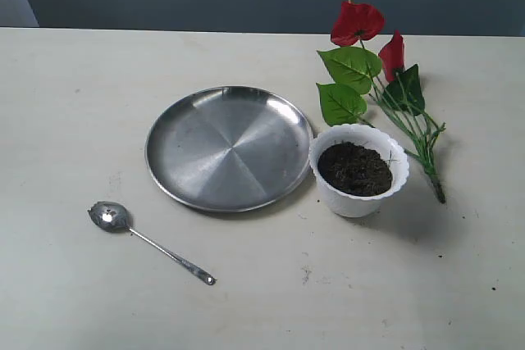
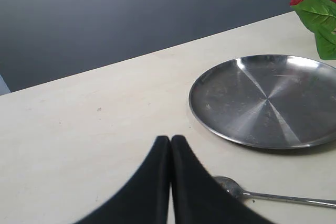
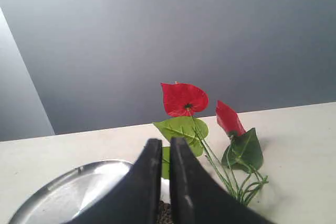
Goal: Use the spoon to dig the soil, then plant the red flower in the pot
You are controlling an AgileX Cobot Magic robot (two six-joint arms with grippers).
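The spoon [image 1: 156, 245] lies flat on the table at the front left, bowl to the left. The white scalloped pot [image 1: 353, 201] stands right of the middle, filled with dark soil [image 1: 354, 168]. Behind it the red flower [image 1: 385, 92] lies on the table, blooms at the back. Neither gripper shows in the exterior view. In the left wrist view my left gripper [image 2: 170, 139] is shut and empty, with the spoon [image 2: 233, 187] just beside it. My right gripper [image 3: 165, 140] is shut and empty high in front of the pot, facing the flower [image 3: 184, 98].
A large round steel plate [image 1: 230, 147] lies between the spoon and the pot, touching or nearly touching the pot's left side. It also shows as the plate [image 2: 262, 100] and the plate [image 3: 68, 192] in both wrist views. A dark wall runs behind the table's far edge.
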